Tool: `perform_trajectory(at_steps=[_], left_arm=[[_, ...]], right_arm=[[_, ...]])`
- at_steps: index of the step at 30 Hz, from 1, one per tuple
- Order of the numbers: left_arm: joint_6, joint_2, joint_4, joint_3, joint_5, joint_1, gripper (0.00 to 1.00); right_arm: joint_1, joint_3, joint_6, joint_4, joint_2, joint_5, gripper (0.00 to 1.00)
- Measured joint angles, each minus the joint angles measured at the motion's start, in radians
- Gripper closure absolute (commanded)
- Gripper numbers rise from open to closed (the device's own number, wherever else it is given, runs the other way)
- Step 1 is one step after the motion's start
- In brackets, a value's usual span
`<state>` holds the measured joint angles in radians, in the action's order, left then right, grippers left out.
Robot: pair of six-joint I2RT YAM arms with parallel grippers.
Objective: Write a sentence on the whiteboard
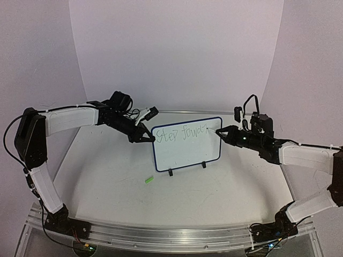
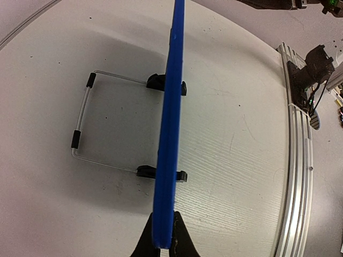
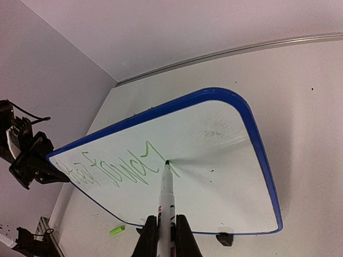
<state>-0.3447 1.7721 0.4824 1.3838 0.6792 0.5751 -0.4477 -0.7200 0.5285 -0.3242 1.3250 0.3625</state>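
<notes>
My left gripper clamps the edge of the blue-framed white whiteboard standing just ahead of it. My right gripper pinches a white marker pen, its tip on the board after the green handwritten sentence, reading roughly "Step forwa".

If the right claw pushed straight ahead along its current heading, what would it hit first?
The whiteboard: the marker held in the right claw appears to have its tip touching the board's face.

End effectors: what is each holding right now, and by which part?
The left end effector clamps the whiteboard by the left edge of its blue frame. The right end effector holds a marker by its barrel, tip on the board.
</notes>
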Motion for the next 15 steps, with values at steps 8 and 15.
perform_trajectory(at_steps=[8,15], left_arm=[[0.0,0.0,0.0,0.0,0.0,0.0,1.0],[0.0,0.0,0.001,0.002,-0.001,0.0,1.0]], right_arm=[[0.0,0.0,0.004,-0.011,-0.001,-0.014,1.0],[0.0,0.0,0.014,-0.012,-0.005,-0.039,1.0]])
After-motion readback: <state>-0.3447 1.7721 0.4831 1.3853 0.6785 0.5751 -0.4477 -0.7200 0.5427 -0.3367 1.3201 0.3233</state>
